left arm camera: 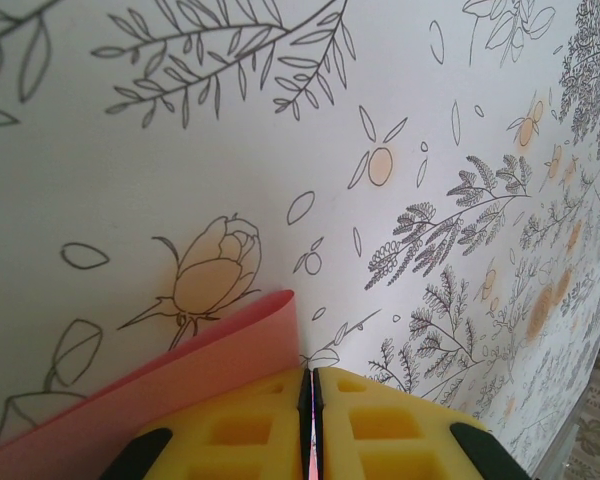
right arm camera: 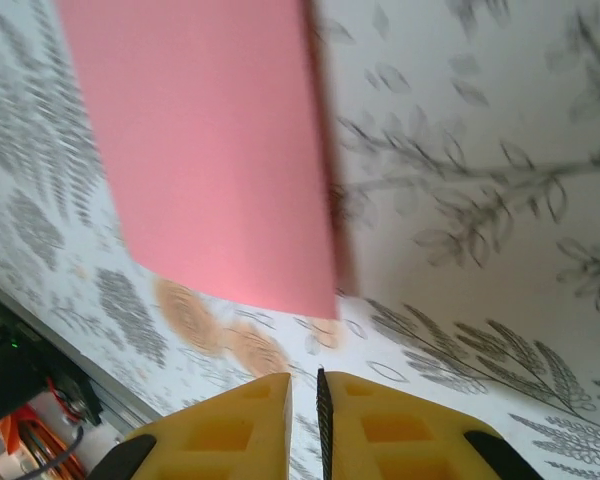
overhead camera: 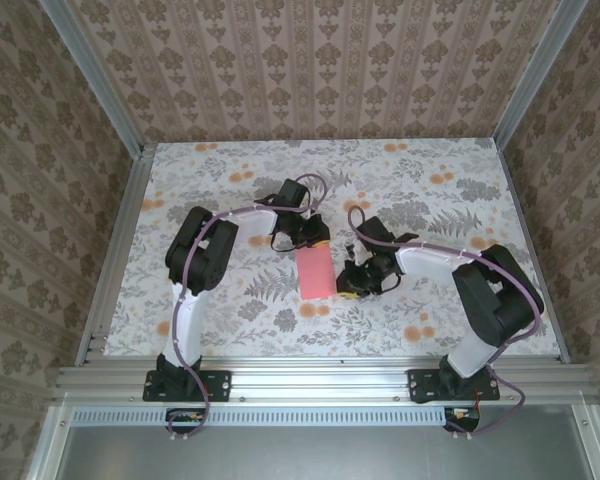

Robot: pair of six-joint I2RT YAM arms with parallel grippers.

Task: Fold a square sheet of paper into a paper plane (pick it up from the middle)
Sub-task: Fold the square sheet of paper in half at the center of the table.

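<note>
Left gripper [left arm camera: 311, 372]: we see its yellow fingers pressed together, pinching the pink paper [left arm camera: 205, 375], which curls up to their left | Right gripper [right arm camera: 305, 378]: fingers nearly touching, holding nothing, paper just ahead of the fingertips.

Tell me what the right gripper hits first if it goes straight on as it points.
Probably the floral tablecloth just ahead of the right gripper, short of the pink paper sheet; depth is unclear.
</note>
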